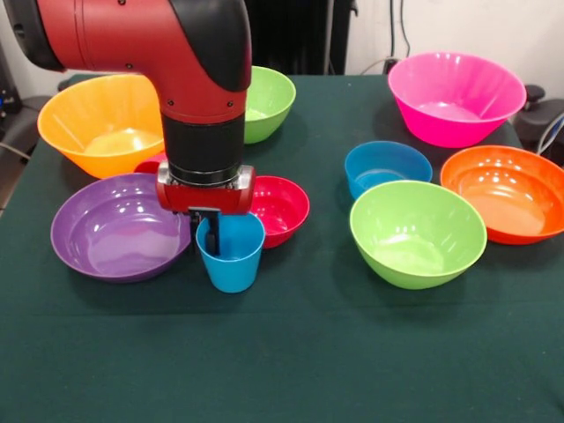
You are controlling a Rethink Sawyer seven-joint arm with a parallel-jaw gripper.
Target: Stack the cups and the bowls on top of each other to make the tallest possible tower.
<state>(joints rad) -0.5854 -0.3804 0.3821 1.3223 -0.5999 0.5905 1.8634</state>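
My gripper hangs from the red and black arm, with one finger inside the sky-blue cup and one outside its left wall, shut on that wall. The cup stands upright, and its base looks to be on the green table. The small red bowl sits right behind it. The purple bowl is to its left. A red piece, perhaps the red cup, shows behind the arm and is mostly hidden. The small blue bowl stands alone at centre right. Nothing is stacked.
The yellow-orange bowl and a lime green bowl stand at the back left. The pink bowl is at the back right, the orange bowl at the right, and a second lime green bowl in front of the blue one.
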